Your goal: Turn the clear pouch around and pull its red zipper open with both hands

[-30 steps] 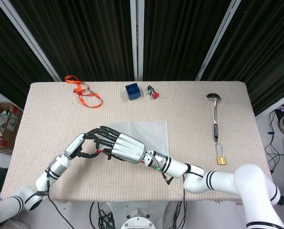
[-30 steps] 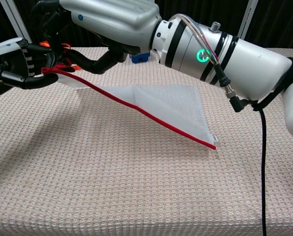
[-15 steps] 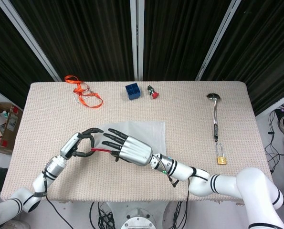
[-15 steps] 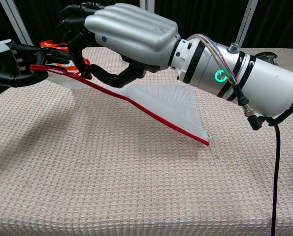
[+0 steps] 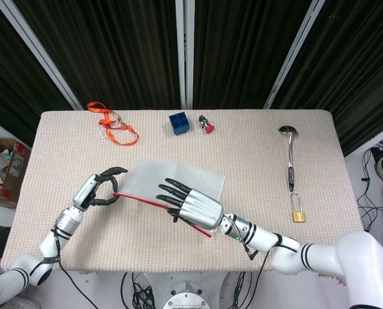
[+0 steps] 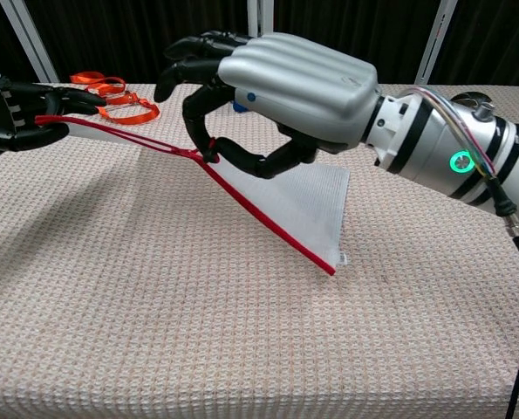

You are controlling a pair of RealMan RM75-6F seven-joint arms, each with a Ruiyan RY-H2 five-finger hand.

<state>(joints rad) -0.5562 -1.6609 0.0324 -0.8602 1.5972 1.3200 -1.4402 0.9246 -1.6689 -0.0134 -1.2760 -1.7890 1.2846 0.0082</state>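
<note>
The clear pouch (image 5: 178, 175) lies mid-table with its near edge lifted off the cloth. Its red zipper (image 6: 268, 223) runs along that raised edge, from high on the left down to the right corner. My left hand (image 5: 96, 190) pinches the zipper's left end and holds it up; in the chest view the left hand (image 6: 15, 113) sits at the far left. My right hand (image 6: 281, 87) is above the middle of the zipper, thumb and a finger pinched on the zipper pull (image 6: 203, 157). From the head view my right hand (image 5: 192, 206) covers part of the pouch.
Along the far side of the table (image 5: 262, 154) lie an orange lanyard (image 5: 112, 127), a blue block (image 5: 179, 122) and a small red item (image 5: 206, 124). A metal spoon (image 5: 289, 158) and a brass padlock (image 5: 298, 214) are at the right. A cardboard box (image 5: 1, 170) stands off the left edge.
My right hand has slid rightward along the zipper with the pull. My left hand has drawn back to the left with the zipper's end, so the hands are now well apart.
</note>
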